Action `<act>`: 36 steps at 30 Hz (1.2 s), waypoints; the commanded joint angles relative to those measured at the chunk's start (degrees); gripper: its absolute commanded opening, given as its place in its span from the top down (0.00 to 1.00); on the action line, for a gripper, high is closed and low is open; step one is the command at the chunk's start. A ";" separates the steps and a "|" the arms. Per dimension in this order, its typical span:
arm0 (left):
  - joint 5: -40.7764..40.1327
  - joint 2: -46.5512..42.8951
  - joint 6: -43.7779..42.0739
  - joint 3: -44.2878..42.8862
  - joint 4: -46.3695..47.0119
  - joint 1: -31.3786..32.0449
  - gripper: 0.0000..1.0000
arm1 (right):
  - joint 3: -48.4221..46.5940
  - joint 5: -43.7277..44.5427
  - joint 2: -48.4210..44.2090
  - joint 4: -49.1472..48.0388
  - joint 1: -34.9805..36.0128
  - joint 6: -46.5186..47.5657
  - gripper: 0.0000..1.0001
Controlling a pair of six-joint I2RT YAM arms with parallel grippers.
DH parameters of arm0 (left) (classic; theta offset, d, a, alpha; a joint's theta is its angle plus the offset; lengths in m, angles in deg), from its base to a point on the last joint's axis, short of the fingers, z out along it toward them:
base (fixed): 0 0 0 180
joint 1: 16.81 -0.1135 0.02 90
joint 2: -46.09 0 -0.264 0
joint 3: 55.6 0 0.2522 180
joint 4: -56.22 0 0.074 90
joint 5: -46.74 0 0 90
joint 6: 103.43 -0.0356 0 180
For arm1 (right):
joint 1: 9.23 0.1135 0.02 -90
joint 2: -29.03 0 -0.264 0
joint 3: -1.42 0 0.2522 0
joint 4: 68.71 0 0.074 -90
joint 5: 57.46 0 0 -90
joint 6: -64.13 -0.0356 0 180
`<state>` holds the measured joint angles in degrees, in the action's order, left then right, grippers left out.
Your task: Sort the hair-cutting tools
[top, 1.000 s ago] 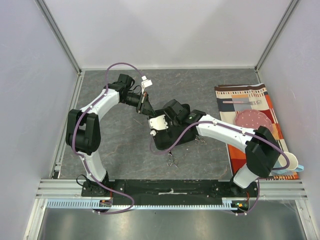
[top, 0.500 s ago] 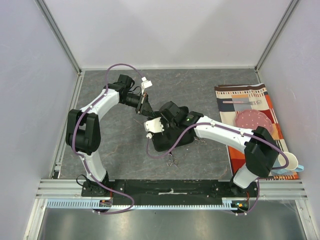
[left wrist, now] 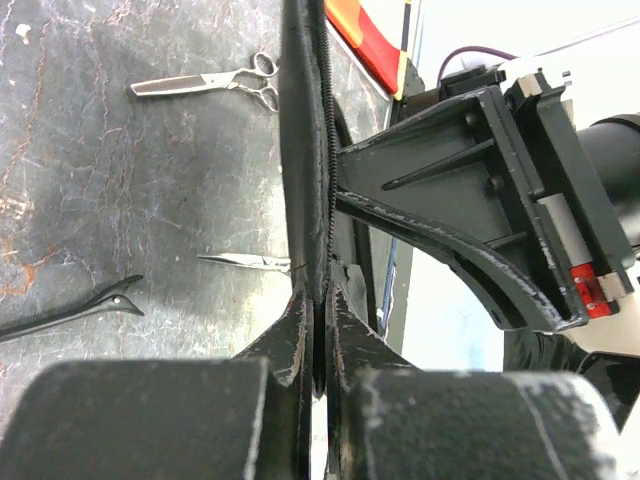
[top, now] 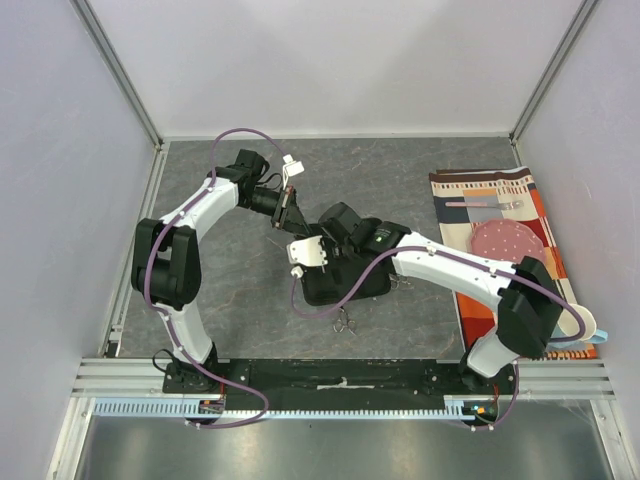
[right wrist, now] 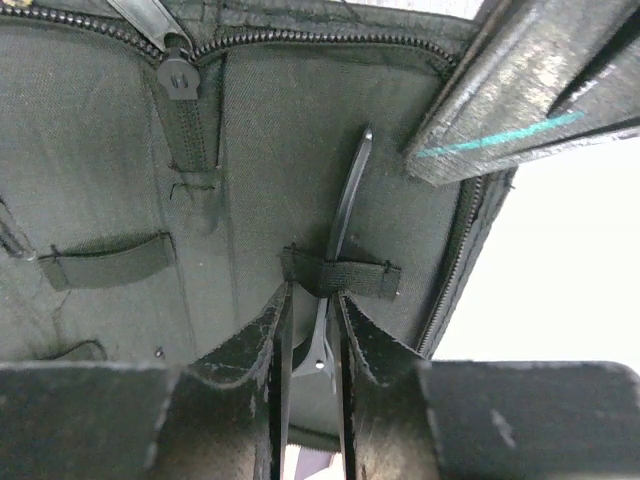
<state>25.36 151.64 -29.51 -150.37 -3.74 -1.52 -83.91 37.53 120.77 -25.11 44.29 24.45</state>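
The right gripper [right wrist: 312, 298] is standing slightly parted around the lower end of a thin black hair clip [right wrist: 345, 190]. The clip is lying tucked under an elastic strap [right wrist: 370, 278] inside the flat black zipped pouch [right wrist: 250, 130]. The left gripper [left wrist: 318, 300] is pinching the pouch's zipper edge.

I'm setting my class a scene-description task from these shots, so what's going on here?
The left gripper is shut on the zipped edge of the black pouch, holding it open. The right gripper reaches inside, jaws slightly parted around a slim dark tool tucked under an elastic loop. Scissors, a second pair and a black clip lie outside on the table, not yet packed.
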 commanded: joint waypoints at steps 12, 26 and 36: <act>-3.30 -4.74 7.26 0.06 13.75 -0.61 0.98 | -4.37 18.10 -17.12 1.27 1.85 -20.23 0.44; -32.90 -16.95 39.88 21.67 53.03 -4.91 0.98 | 0.54 21.29 -15.45 -3.99 -0.26 -54.44 0.02; -50.85 -21.97 54.39 30.72 65.43 -7.47 0.98 | 6.01 19.34 -9.23 -10.15 -0.08 -67.63 0.02</act>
<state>-14.11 133.02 16.48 -122.68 52.67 -9.00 -78.71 55.98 108.12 -30.55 43.96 -36.00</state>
